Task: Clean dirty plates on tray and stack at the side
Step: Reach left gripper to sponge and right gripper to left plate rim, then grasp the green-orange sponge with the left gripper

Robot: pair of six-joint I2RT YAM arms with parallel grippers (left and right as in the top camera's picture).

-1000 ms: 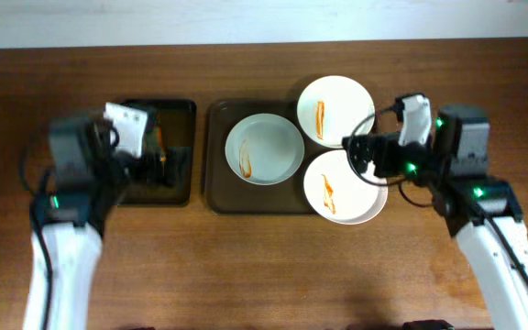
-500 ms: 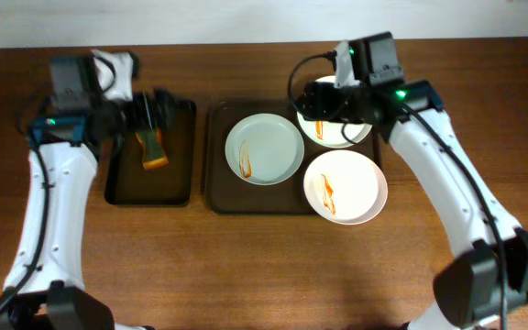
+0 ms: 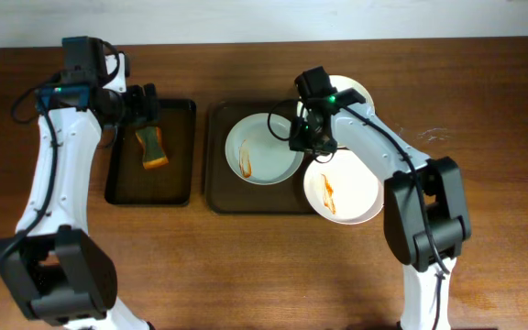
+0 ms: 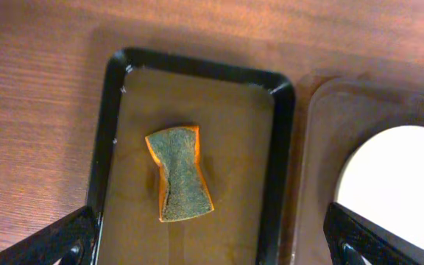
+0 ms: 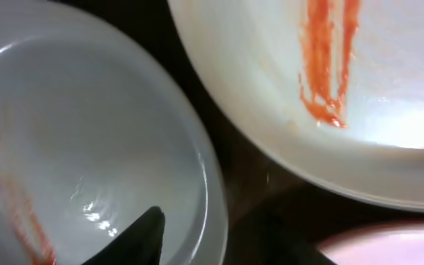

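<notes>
The right fingers (image 5: pixel 142 239) are nearer; one tip overhangs the dirty plate (image 5: pixel 87 132), rim just beside it; their spread cannot be told.

Bright, even light overhead; right wrist view soft-focused, with small glare on a plate (image 5: pixel 87 147).

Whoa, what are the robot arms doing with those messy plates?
They're getting ready to clean. All three plates on the brown tray have red sauce on them, so none is wiped yet. The left gripper hangs open above a sponge lying in the black tray, not touching it. The right gripper is down by the rim of the left-hand plate; I can't tell if it's gripping. Nothing is stacked at the side.
</notes>
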